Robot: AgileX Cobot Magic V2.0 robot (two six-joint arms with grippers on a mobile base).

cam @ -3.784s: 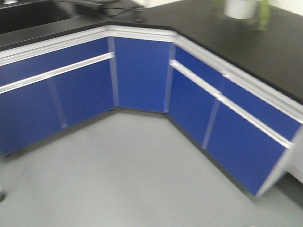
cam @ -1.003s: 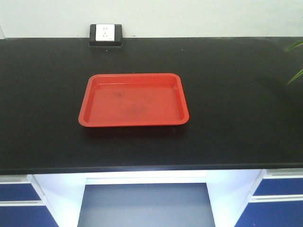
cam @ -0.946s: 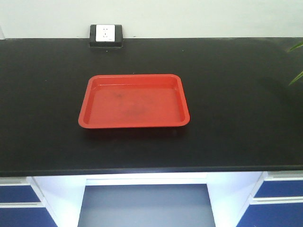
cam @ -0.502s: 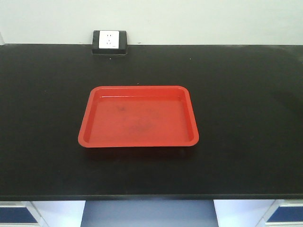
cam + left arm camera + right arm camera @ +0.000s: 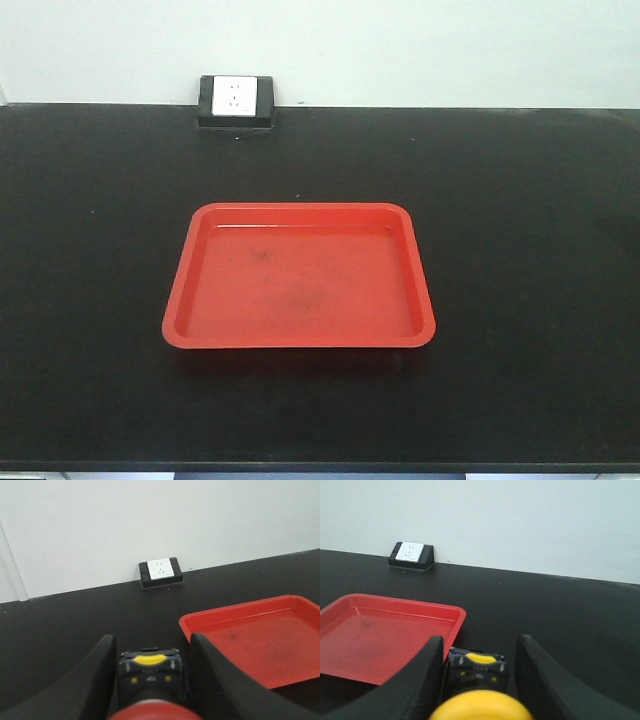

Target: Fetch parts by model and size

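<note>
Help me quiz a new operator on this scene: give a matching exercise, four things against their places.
1 red-capped switch
2 yellow-capped switch
3 red tray
4 wall socket

a held by the right gripper
b at the back edge of the counter
c held by the left gripper
d middle of the counter, nothing in it

Pairs: 1-c; 2-a; 3-d; 4-b

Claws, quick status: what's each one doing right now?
Left claw: closed on the red switch.
Right claw: closed on the yellow switch.
</note>
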